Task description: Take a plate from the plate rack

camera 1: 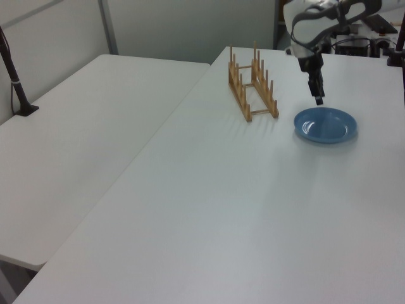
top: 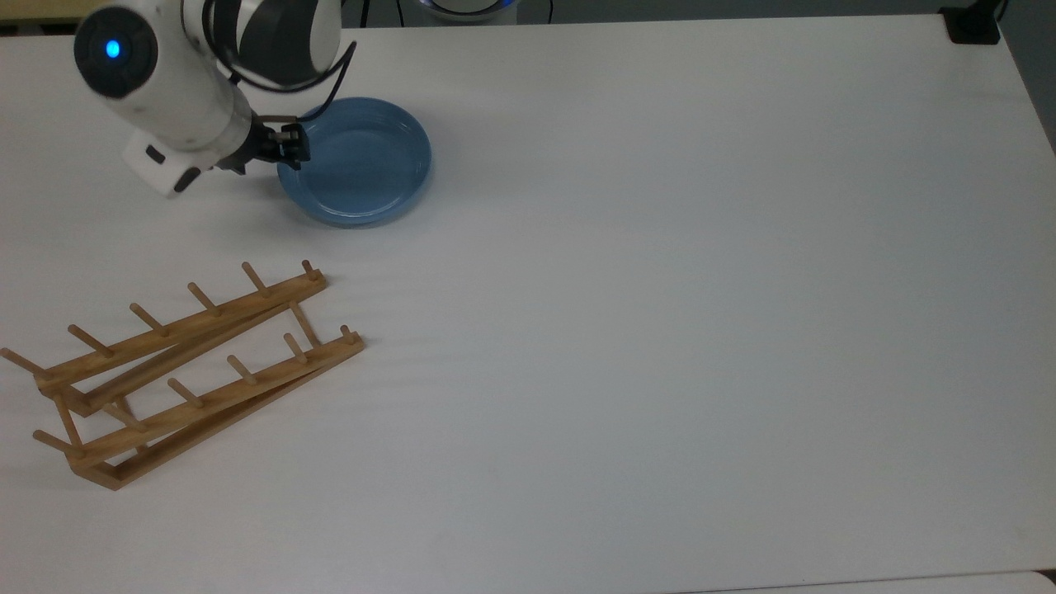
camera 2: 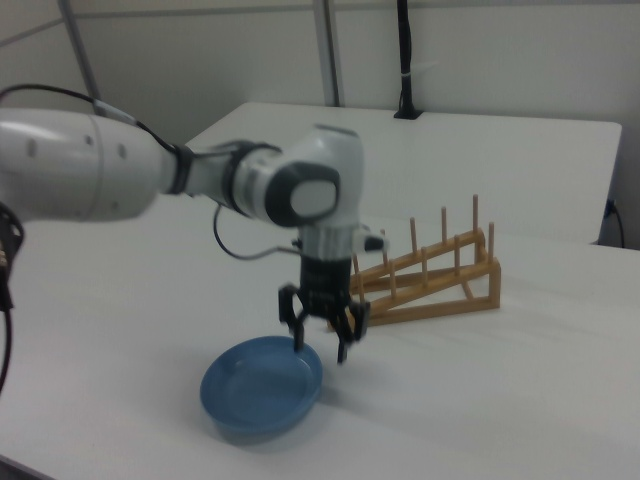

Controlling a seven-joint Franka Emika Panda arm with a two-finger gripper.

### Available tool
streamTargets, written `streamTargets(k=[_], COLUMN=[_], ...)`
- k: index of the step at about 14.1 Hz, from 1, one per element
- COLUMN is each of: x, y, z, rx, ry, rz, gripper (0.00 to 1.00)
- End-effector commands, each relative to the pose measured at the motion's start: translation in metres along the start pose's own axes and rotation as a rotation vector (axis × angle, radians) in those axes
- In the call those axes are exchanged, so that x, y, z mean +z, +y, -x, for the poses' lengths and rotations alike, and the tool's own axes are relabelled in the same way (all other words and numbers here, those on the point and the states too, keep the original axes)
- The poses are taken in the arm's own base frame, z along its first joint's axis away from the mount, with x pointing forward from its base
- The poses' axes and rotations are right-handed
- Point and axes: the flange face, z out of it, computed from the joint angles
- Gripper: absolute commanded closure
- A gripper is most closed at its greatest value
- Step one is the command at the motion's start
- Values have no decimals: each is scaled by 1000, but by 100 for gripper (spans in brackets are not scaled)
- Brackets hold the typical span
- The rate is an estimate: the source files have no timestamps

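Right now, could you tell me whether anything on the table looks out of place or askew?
Nothing stands out. The round light-blue plate lies flat on the white table, apart from the upright wooden peg rack. The open gripper hangs above the plate's rim.

Your top view looks straight down on the table (top: 660, 330). Your left view stands far back, looking along it toward the rack (camera 1: 252, 90) and plate (camera 1: 325, 125). Your right view sits low and close, facing the gripper (camera 2: 320, 335). All three share the rack and plate.

Two white tables (camera 1: 95, 145) side by side w/ grey partition walls (camera 1: 183, 25) behind.
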Motion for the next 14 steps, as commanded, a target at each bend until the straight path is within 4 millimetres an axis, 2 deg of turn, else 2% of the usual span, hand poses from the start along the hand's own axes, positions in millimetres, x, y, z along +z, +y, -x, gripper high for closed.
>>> streamTargets(k=[1, 4, 5, 8, 10, 12, 14], x=[-80, -144, -156, -172, -175, -183, -184], y=[-50, -98, -110, -152, -171, -177, -171], z=[31, 59, 66, 75, 76, 78, 79], rx=[60, 145, 151, 100, 88, 112, 127], ry=[112, 209, 224, 225, 211, 229, 232], rz=[48, 65, 66, 79, 116, 116, 105], gripper=[0, 0, 0, 0, 0, 0, 0])
